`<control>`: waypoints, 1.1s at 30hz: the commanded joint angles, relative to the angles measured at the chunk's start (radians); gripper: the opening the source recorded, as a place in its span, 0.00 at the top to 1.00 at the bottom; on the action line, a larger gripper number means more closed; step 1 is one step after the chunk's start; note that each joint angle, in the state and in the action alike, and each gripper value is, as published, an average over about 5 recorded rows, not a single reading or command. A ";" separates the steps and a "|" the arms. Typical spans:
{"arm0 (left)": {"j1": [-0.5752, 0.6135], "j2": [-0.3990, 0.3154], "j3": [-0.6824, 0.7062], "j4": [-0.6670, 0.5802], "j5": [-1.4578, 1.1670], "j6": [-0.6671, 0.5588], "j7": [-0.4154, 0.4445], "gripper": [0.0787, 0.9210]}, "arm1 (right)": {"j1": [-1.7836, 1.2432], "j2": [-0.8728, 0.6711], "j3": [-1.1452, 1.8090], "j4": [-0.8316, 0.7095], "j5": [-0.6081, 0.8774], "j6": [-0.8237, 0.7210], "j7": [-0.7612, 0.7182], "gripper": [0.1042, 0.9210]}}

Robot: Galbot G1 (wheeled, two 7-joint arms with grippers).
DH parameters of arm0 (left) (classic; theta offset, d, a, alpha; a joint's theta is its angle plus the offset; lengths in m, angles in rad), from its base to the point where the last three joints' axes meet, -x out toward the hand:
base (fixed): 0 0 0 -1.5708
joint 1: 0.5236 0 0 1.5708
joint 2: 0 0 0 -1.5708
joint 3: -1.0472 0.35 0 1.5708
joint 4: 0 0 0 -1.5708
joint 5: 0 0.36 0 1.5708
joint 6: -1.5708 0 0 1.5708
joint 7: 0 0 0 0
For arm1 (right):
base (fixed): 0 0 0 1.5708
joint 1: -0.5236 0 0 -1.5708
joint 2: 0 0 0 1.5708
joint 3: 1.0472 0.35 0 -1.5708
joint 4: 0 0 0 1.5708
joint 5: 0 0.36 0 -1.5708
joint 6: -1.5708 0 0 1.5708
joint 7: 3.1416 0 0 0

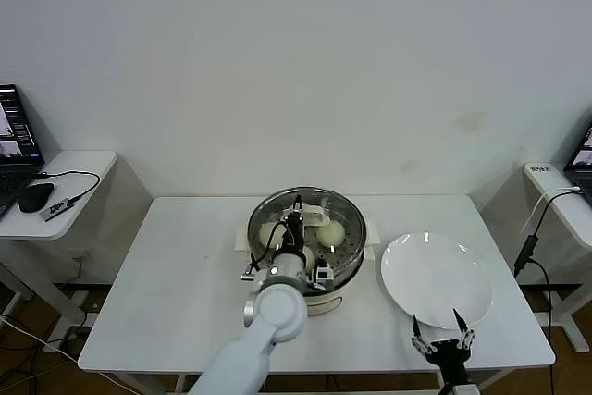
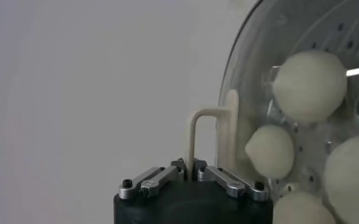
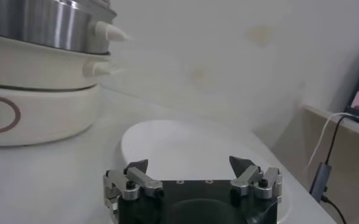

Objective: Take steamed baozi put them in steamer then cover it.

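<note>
While the left gripper point(image 2: 188, 167) pinches the cream handle of the cover point(image 1: 306, 212) directly above the steamer point(image 1: 347, 265), the covering step looks under way; next it likely needs release. Beneath it lie four baozi point(image 2: 309, 85); further right, the right gripper point(image 3: 190, 168) waits spread beside one plate point(image 1: 435, 279).

4 baozi point(image 2: 309, 85), 1 steamer point(image 1: 349, 249), 1 cover point(image 2: 228, 122), 1 plate point(image 1: 437, 277), 2 claws.

Left gripper point(image 1: 298, 213) and arm hide middle of cover point(image 1: 306, 228) and part of baozi point(image 1: 331, 232) in head view. Left wrist view crops steamer point(image 2: 344, 36) and two baozi. Right gripper point(image 1: 443, 338) cut by head view's bottom edge. Laptops point(image 1: 17, 147) cropped at both sides.
</note>
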 commanded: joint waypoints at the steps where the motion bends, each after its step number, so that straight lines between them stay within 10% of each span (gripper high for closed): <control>1: 0.004 -0.027 0.008 0.035 0.028 -0.003 -0.001 0.91 | 0.001 0.000 -0.003 -0.005 -0.003 0.002 -0.001 0.12; 14: 0.024 -0.035 0.000 0.008 0.023 -0.018 -0.023 0.89 | -0.002 0.001 -0.010 -0.006 -0.011 0.005 -0.003 0.12; 33: 0.324 0.202 -0.062 -0.435 -0.184 -0.103 -0.124 0.26 | -0.023 0.000 -0.014 -0.002 -0.022 0.009 -0.001 0.12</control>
